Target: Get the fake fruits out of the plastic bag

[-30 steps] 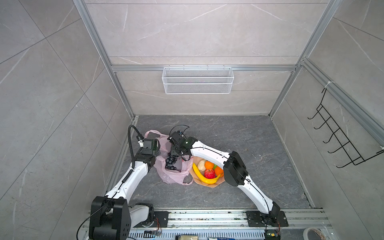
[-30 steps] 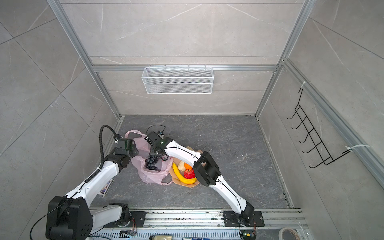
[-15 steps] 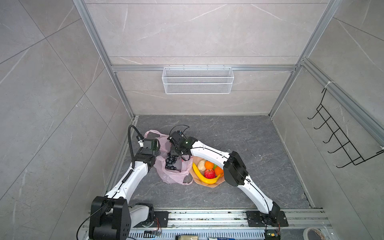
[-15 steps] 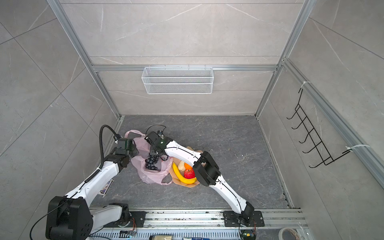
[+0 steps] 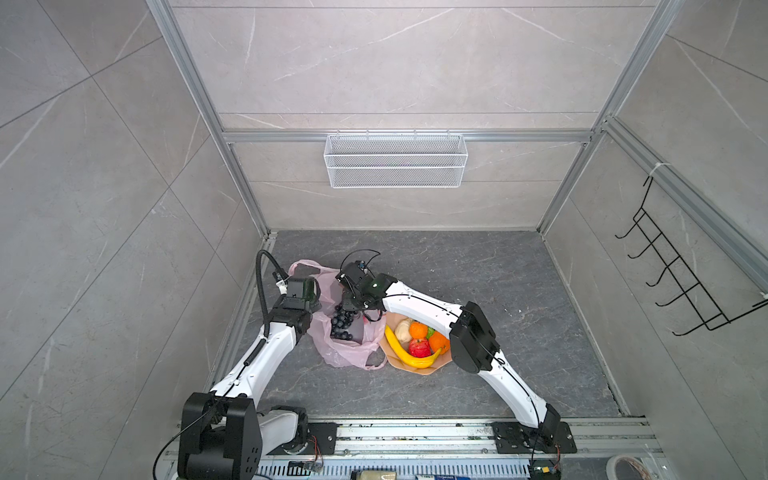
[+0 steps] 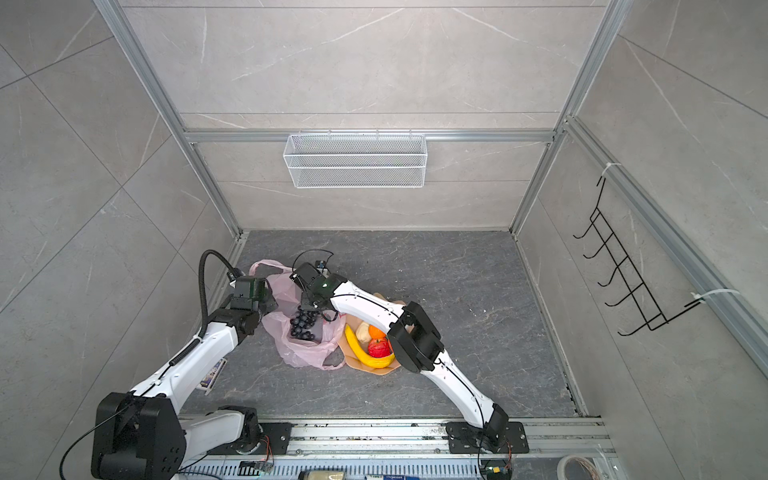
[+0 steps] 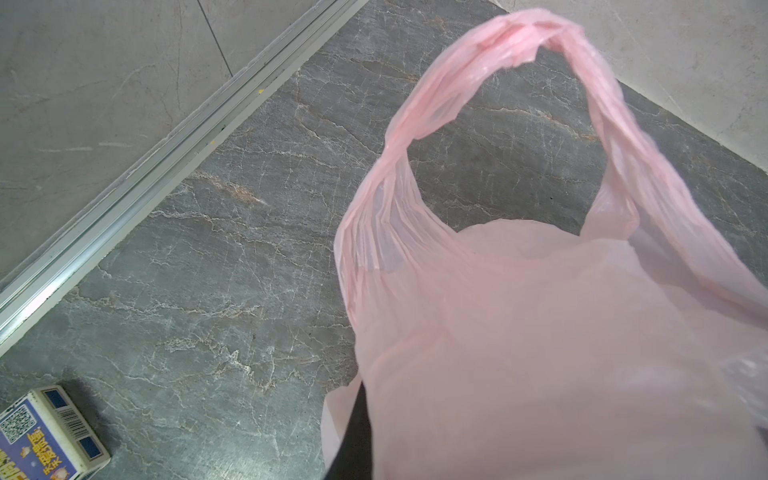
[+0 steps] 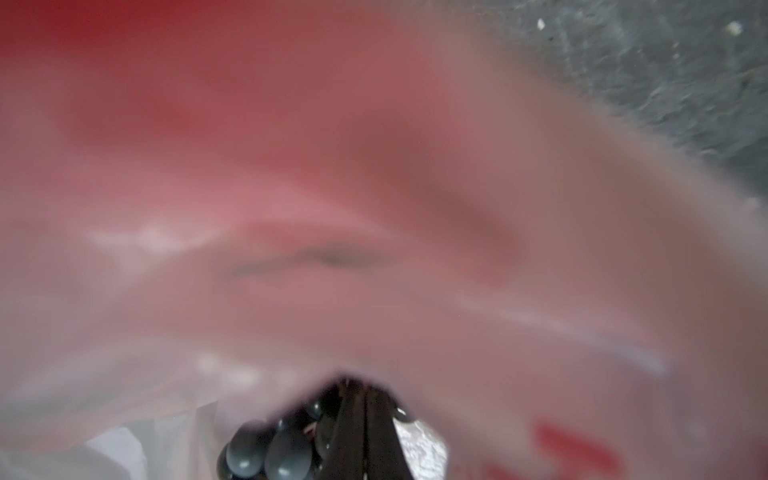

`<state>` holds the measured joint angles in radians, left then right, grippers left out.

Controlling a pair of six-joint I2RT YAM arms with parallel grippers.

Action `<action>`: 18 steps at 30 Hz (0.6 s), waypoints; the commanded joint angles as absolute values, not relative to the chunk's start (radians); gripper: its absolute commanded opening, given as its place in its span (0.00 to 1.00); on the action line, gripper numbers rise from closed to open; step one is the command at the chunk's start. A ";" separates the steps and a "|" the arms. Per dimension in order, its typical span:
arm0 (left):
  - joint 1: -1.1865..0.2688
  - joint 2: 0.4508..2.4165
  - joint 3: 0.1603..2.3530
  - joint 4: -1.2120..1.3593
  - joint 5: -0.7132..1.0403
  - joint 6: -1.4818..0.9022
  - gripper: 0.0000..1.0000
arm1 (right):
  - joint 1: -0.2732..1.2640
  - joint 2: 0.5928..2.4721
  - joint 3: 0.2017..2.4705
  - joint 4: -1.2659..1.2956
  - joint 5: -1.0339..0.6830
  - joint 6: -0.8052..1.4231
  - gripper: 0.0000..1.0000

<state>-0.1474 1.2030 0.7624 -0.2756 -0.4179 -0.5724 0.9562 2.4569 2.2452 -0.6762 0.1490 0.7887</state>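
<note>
Was at the step of drawing the grapes [image 5: 343,323] out of the bag [image 5: 347,353]; both low and left of centre in both top views, with the bunch dark in the bag's open mouth. Held the bag's left rim with the left gripper [image 5: 316,300]; shut tight, apparently on the plastic (fingertips hidden under it in the left wrist view). Reached in from the right with the right gripper [image 5: 349,306]; closed fully at the upper end of the bunch, with berries against the fingers [image 8: 351,419], seemingly pinching the stem. Already had banana [image 5: 409,359], apple [image 5: 419,347], oranges [image 5: 417,330] and a beige lump [image 5: 402,328] on the plate [image 5: 424,371], just right of the bag. Called next for a straight lift clear of the mouth, then a carry rightward to the plate; needed a firm left grip, lest the thin bag rise with the bunch.
</note>
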 commanded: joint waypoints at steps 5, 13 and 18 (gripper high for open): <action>-0.149 1.189 0.775 -0.274 -0.466 -0.573 0.00 | 0.982 2.332 2.211 -0.651 0.223 0.694 0.00; -0.149 1.208 0.801 -0.306 -0.519 -0.577 0.00 | 0.997 2.293 2.209 -0.648 0.218 0.644 0.00; -0.140 1.238 0.835 -0.323 -0.539 -0.590 0.00 | 1.003 2.259 2.203 -0.639 0.207 0.606 0.00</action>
